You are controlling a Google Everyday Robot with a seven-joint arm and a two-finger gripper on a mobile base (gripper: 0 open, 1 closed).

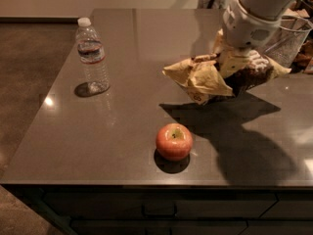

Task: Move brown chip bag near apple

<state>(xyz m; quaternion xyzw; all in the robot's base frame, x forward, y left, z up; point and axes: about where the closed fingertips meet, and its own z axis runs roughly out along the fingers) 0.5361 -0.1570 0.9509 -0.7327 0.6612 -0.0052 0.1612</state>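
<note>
The brown chip bag (215,77), dark brown with crumpled pale yellow ends, hangs in the air above the right part of the table. My gripper (234,65) comes down from the upper right and is starting to open on the bag's middle; the arm's white wrist sits just above it. The apple (174,141), red-orange with a yellowish-green stem patch, rests on the table near the front edge, below and left of the bag, a short gap away.
A clear plastic water bottle (92,56) stands upright at the table's left side. A wire mesh basket (288,38) sits at the far right behind the arm. The dark table (122,116) has its front edge just below the apple.
</note>
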